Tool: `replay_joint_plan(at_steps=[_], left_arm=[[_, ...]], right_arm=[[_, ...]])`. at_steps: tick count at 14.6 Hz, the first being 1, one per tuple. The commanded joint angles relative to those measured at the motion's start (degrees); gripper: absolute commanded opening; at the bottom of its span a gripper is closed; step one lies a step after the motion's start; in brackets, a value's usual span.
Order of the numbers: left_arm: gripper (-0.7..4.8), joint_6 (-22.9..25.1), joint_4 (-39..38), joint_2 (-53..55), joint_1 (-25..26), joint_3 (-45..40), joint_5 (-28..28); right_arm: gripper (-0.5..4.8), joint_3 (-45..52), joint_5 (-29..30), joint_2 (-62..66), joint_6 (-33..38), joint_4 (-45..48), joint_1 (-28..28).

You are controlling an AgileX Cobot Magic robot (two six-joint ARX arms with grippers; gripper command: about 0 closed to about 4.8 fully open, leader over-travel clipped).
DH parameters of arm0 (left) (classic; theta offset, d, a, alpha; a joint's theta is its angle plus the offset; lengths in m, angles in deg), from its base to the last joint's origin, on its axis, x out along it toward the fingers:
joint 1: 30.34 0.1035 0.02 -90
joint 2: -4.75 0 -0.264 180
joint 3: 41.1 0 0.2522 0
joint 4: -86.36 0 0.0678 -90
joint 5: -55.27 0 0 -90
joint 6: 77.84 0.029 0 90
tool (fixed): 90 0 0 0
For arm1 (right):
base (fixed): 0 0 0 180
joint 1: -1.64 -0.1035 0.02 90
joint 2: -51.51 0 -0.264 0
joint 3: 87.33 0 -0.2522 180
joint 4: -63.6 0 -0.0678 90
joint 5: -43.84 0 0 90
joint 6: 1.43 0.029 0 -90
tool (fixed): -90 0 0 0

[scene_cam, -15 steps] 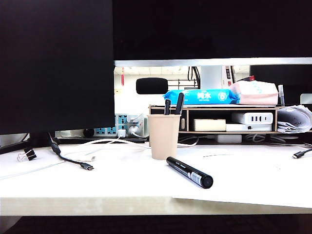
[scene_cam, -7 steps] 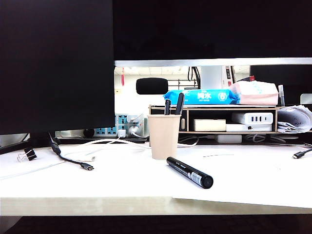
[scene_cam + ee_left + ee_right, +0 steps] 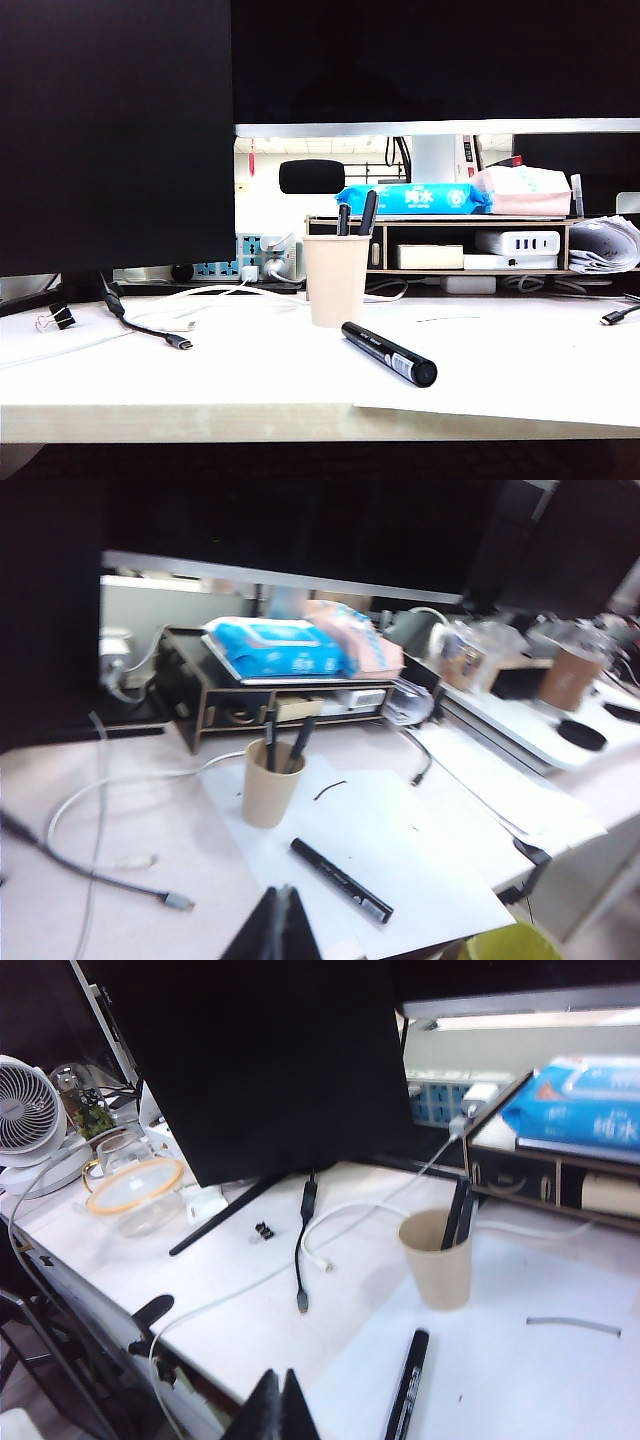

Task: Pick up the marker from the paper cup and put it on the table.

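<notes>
Already the thick black cylindrical marker (image 3: 389, 354) with its white printed label lies flat on the white worktop (image 3: 250, 370), just beside the plain beige tapered paper cup (image 3: 336, 279), at about 5 o'clock from it in the exterior view and not touching it. Two slimmer black pens (image 3: 357, 214) stand in the cup, leaning on its rolled rim. You will find neither arm in the exterior view. The left claw (image 3: 279, 927) shows only in its wrist view, its two dark fingers pressed together and empty, held high above the near edge of the worktop. The right claw (image 3: 280, 1407) likewise has its jaws together on nothing, well apart from the marker and up off the surface.

Judging by how things lie, the task looks done. Should you need to take the marker again, expect a light, stiff, smooth plastic barrel that rolls easily; close across the middle of the barrel near the label, square to its length, not on the tapered cap. The cup looks light and easy to tip.
</notes>
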Motion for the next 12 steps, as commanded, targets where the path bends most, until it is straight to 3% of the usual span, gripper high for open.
replay_joint_plan(at_steps=[1,2,6,11,12], left_arm=[[-0.05,0.1,-0.9,-0.6,0.2,-0.9,1.7],[-0.05,2.5,-1.1,-0.6,0.2,-1.8,1.9],[-0.05,2.2,0.8,-0.6,0.2,-7.3,1.6],[-0.05,-3.0,8.3,-0.6,0.2,-12.3,1.6],[-0.05,-5.9,8.4,-0.6,0.2,-13.7,1.6]], right_arm=[[-0.07,1.4,1.0,-1.2,0.4,0.6,0.0],[-0.07,2.0,0.9,-1.3,0.4,0.7,0.0],[-0.07,6.2,0.9,-1.6,0.2,3.3,0.0],[-0.07,13.5,0.9,-1.7,0.4,7.1,0.0],[-0.07,15.6,0.9,-1.7,1.7,8.2,0.0]])
